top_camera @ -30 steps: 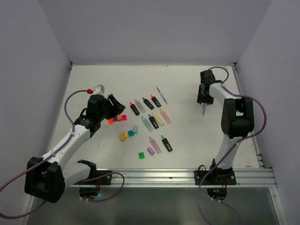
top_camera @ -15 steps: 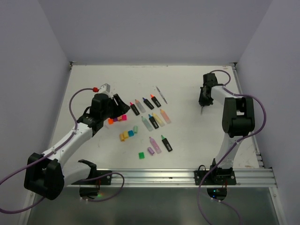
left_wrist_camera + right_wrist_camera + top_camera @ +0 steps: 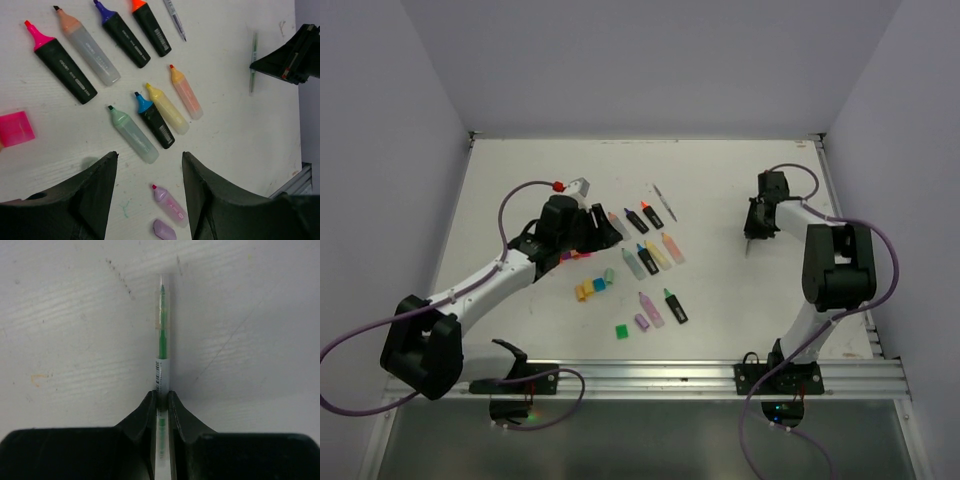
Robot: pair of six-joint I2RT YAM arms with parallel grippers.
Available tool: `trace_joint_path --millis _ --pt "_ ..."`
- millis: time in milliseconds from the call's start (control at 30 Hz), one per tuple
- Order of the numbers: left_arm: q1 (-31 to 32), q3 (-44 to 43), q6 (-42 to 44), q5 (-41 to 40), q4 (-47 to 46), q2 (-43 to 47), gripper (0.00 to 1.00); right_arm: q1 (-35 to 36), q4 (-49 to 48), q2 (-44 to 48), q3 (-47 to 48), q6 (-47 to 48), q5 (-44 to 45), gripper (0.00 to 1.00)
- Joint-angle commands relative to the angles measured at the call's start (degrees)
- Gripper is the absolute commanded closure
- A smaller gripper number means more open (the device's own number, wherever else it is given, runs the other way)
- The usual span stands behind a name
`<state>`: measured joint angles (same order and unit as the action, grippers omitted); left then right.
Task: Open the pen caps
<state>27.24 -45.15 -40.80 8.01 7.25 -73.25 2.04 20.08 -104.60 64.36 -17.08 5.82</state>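
At the right gripper (image 3: 161,396): clenched on a thin green pen (image 3: 161,340), jaws pinching the clear barrel, with a good length of it sticking out ahead, low over the table (image 3: 720,170) near its right edge. Contact between tip and surface impossible to judge, and no telling whether a cap sits on it. At the left gripper (image 3: 147,162): released and holding nothing, jaws part open, hanging above the rows of highlighters (image 3: 132,135) around the middle of the table. Bare tips on every highlighter in view, so most of the job judged done. Off the bodies and lying loose, the pen caps (image 3: 585,290): a pink cap (image 3: 16,128) just left of the rows, others in a small cluster toward the near edge, a purple cap (image 3: 164,230) just beside a small lilac highlighter (image 3: 170,202), a green cap (image 3: 621,331) nearest the near edge. Further out toward the far edge, a thin grey pen (image 3: 175,20), lying apart from both grippers. Probably left to do: the thin pens. Risks from here: with so narrow and slick a barrel in a small pinch, easy to let it swivel or slide out under a pull from the other side; with a crooked pull, possible to bend it or flick a cap off the right edge. With the left jaws lowered carelessly, easy to nudge the round highlighters, roll them together, smear bare tips on the table or scatter the loose caps.
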Motion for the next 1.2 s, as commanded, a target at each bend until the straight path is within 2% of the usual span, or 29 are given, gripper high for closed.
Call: trace_joint_path --millis 0,67,167,267,400,733,867,1167 --pt "1.6 -2.8 1.4 2.9 -5.0 0.1 0.43 0.4 -2.5 6.2 -3.4 -1.9 -5.4 1.00" --pt "2.3 -2.1 1.2 4.4 -6.7 0.3 0.43 0.5 -4.7 8.3 -5.9 -2.6 -7.5 1.00" --pt "3.3 0.5 0.3 12.7 -16.1 0.1 0.44 0.7 -7.9 14.6 -9.5 -3.3 -11.9 1.00" --pt "4.6 2.2 -0.9 17.5 -26.1 -1.1 0.44 1.5 -12.3 21.3 -13.4 -5.6 -18.2 1.00" --pt "7.3 2.6 -3.1 19.8 -32.8 -4.2 0.44 3.7 -16.7 27.5 -16.5 -10.2 -24.5 1.00" --pt "13.3 -1.7 -5.1 20.8 -40.2 -14.3 0.42 9.6 -28.7 36.4 -20.9 -20.8 -29.5 1.00" --pt "14.7 -4.2 -5.2 20.2 -40.8 -16.5 0.42 13.1 -31.1 36.8 -21.1 -24.2 -29.1 1.00" --pt "15.3 -7.0 -5.4 19.6 -42.6 -20.1 0.41 16.0 -36.2 35.2 -21.8 -28.8 -29.9 1.00"
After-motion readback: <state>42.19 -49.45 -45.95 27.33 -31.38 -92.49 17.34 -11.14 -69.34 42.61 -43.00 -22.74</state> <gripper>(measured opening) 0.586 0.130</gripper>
